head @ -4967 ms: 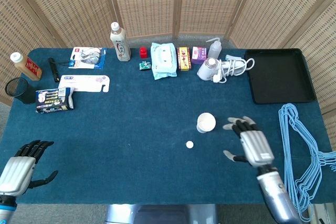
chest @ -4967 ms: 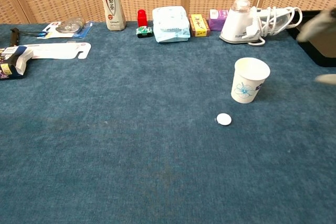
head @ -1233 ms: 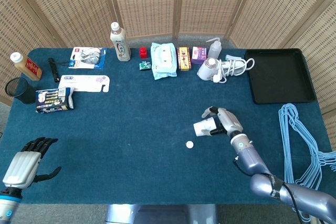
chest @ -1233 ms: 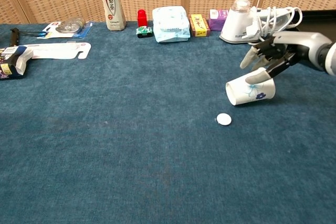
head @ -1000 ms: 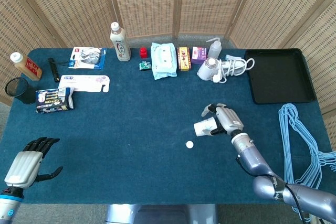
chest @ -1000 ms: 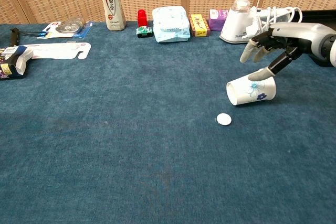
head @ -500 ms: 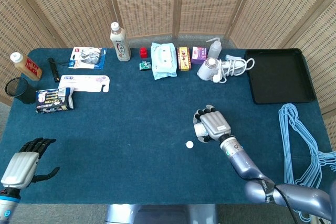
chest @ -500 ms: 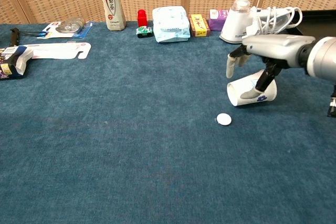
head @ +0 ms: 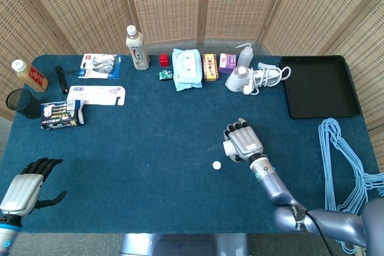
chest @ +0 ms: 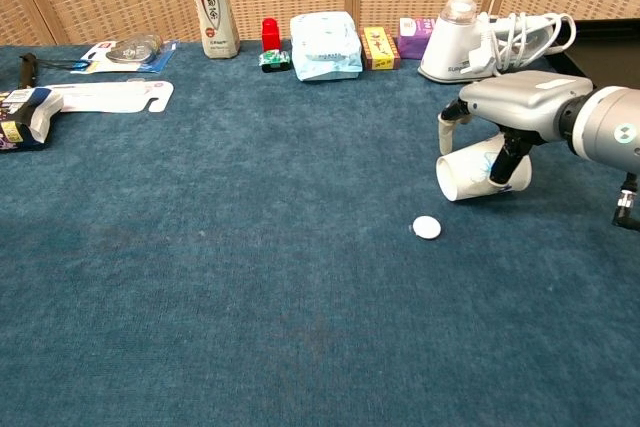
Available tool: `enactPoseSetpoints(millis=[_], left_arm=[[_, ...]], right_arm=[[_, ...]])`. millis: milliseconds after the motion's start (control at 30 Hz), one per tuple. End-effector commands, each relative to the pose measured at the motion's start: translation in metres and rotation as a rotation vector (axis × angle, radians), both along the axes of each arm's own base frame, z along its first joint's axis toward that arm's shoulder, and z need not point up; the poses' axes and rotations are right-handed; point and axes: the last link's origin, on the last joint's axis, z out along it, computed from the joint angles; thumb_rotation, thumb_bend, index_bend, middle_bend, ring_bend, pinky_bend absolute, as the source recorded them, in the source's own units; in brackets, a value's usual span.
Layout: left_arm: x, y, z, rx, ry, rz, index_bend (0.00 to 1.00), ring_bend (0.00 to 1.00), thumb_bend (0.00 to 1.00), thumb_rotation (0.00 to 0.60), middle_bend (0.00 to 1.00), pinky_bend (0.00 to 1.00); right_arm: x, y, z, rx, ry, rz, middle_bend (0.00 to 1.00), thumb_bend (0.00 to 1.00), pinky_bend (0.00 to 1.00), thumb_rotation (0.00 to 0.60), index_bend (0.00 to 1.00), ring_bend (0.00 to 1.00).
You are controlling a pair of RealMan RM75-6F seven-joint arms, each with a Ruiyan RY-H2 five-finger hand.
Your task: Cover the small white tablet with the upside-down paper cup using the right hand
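The paper cup (chest: pixel 468 176) lies tipped on its side with its mouth facing left, a blue flower print on its wall. My right hand (chest: pixel 517 107) comes over it from above and grips it, fingers behind and thumb across the front. In the head view the right hand (head: pixel 243 141) hides most of the cup (head: pixel 227 147). The small white tablet (chest: pixel 427 228) lies on the blue cloth just in front and left of the cup's mouth, apart from it, and shows in the head view as well (head: pixel 216 165). My left hand (head: pixel 24 186) hovers open at the table's near left corner.
Along the far edge stand a bottle (head: pixel 137 48), a wipes pack (head: pixel 186 69), small boxes (head: pixel 209 66), a spray bottle (chest: pixel 457 17) and a white corded appliance (head: pixel 247 78). A black tray (head: pixel 317 86) sits far right, and blue hangers (head: pixel 343 166) hang at the right edge.
The cup went from upright to lying on its side. In the last second my right hand rolled over the cup and its fingers closed around it. The tablet stayed put.
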Motion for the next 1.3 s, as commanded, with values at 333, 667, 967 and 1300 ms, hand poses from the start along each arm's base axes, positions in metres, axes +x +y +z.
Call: enactPoseSetpoints(millis=[333, 667, 967, 1300], left_arm=[[-0.001, -0.001, 0.003, 0.009, 0.004, 0.002, 0.16, 0.14, 0.25, 0.348, 0.21, 0.16], [-0.001, -0.002, 0.002, 0.002, 0.005, 0.003, 0.16, 0.14, 0.25, 0.349, 0.21, 0.16], [0.000, -0.001, 0.001, -0.006, 0.009, 0.002, 0.16, 0.14, 0.25, 0.348, 0.21, 0.16], [0.004, -0.002, 0.003, -0.006, 0.016, -0.006, 0.16, 0.14, 0.25, 0.346, 0.21, 0.16]], right_arm=[[-0.006, -0.003, -0.002, -0.036, 0.038, 0.014, 0.26, 0.26, 0.09, 0.556, 0.48, 0.21], [0.005, -0.002, 0.017, -0.022, -0.276, -0.168, 0.27, 0.26, 0.09, 0.557, 0.49, 0.22], [0.009, 0.011, 0.025, 0.111, -0.616, -0.384, 0.29, 0.26, 0.09, 0.556, 0.50, 0.23], [0.008, 0.028, 0.009, 0.252, -0.798, -0.493, 0.29, 0.26, 0.09, 0.556, 0.50, 0.23]])
